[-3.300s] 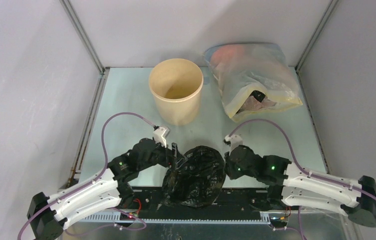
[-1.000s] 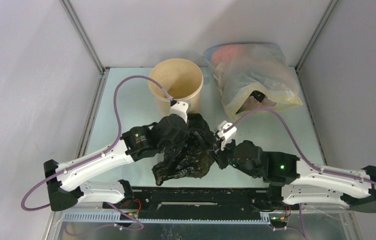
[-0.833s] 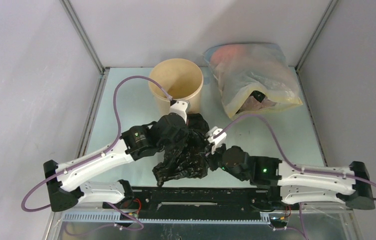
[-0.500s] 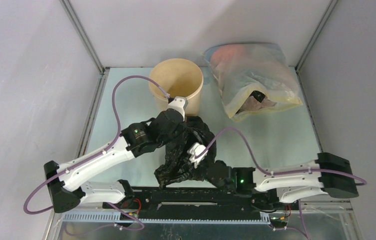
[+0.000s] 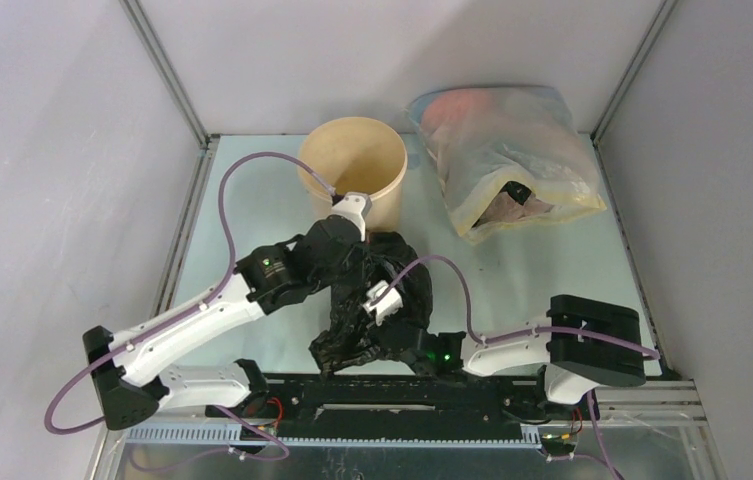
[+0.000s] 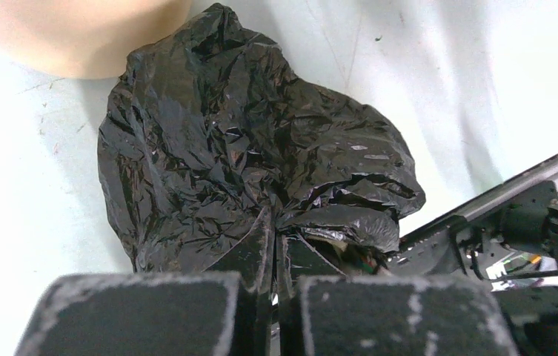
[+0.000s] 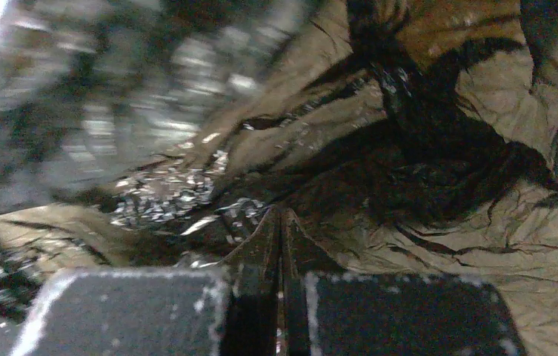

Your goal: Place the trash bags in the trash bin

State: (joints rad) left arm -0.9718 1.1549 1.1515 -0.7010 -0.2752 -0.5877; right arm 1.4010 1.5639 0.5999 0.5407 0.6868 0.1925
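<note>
While both arms reach in over the near half of the table [image 5: 252,200], the black trash bag [image 5: 402,285] sits bunched up between them, a crumpled, glossy heap just in front of the trash bin [image 5: 384,205]. Its far tip comes right up to the bin's tan wall, though I cannot tell whether the two touch. None of it is inside the bin.

From the left wrist camera, the left gripper [image 6: 272,297] has its two fingers pressed together on a pleat of the black plastic, and the rest of the bag spreads away below it. The right gripper [image 7: 281,297] comes in low from the near side, its fingers likewise closed tight with a thin fold of film caught between them. That view is partly blurred. A translucent bag [image 5: 507,150] lies at the far right corner, well apart from the arms.
</note>
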